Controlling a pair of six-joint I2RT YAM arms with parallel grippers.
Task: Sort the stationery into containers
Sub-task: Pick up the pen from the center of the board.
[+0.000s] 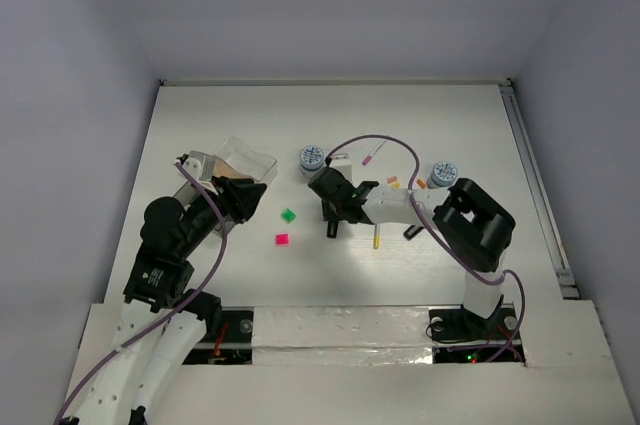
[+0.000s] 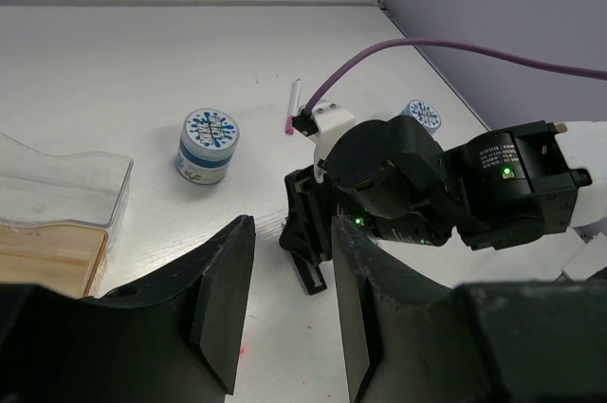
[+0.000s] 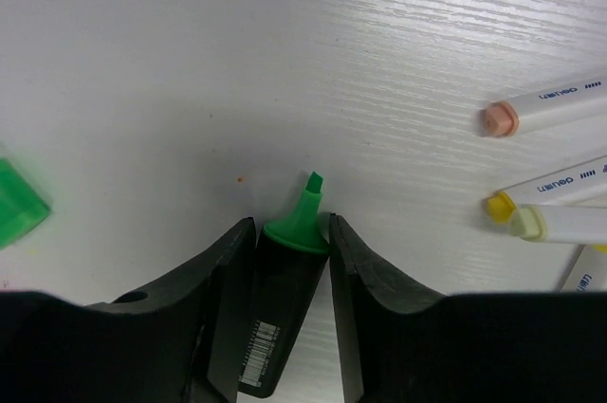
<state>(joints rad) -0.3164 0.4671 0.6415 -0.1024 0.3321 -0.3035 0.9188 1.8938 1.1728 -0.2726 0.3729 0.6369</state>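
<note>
The white table (image 1: 400, 115) carries everything. The containers (image 1: 243, 160) stand on its left half, and every place below is given from them. They show as a clear tray (image 2: 57, 175) with a tan tray (image 2: 47, 256) joined on its near side.

The left arm (image 1: 165, 245) rises to the near edge of the containers. The right arm (image 1: 470, 220) is bolted far to the right of the containers and is stretched toward them.

The left gripper (image 2: 285, 313) hangs just beside the near right corner of the containers. Its jaws are apart, with only bare table between them. The right gripper (image 3: 289, 232) is low over the table, to the right of the containers and a little nearer. Its jaws are clamped on the black marker (image 3: 280, 327), whose uncapped green tip sticks out past the fingers. I cannot tell whether the marker touches the table.

The first disc (image 1: 312, 158) stands just to the right of the containers. The second disc (image 1: 443, 175) is well to the right, beyond the right gripper. The pink-tipped pen (image 1: 372, 153) lies between the two discs. The orange-tipped pen (image 3: 560, 100) and the yellow-tipped pen (image 3: 560, 183) lie farther right of the containers, beside the right gripper.

The green cube (image 1: 288, 215) lies between the containers and the right gripper. The pink cube (image 1: 282, 239) is just nearer than it.
</note>
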